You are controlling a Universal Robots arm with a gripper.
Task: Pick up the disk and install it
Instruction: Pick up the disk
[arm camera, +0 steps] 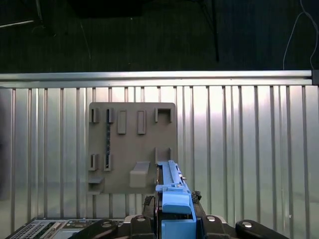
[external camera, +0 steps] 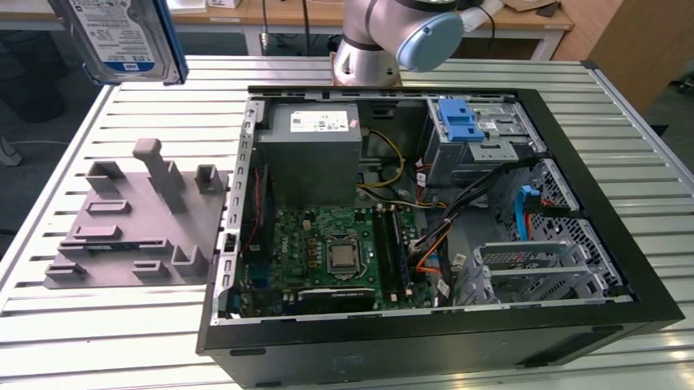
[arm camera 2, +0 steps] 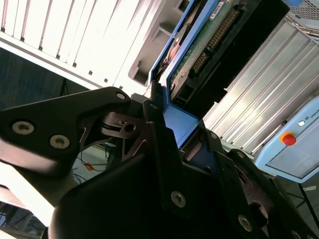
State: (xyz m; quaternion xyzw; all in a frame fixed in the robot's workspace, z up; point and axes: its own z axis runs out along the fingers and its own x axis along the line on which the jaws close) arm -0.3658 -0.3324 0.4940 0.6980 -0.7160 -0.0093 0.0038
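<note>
Holding disk (external camera: 119, 36) aloft, jaws clamped — above table (external camera: 97, 333)

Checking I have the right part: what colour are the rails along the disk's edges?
Blue, clearest in the first wrist view on the disk.

Hand (arm camera: 175, 226), clamped on the disk (arm camera: 170, 181), hangs in open air. Directly below it is a grey fixture plate (arm camera: 132, 137) with upright pegs (external camera: 162, 175). Bare slatted tabletop (arm camera: 249, 149) lies around the plate. Beside the plate is the open computer case (external camera: 233, 244), crowded with cables (external camera: 434, 203).
</note>
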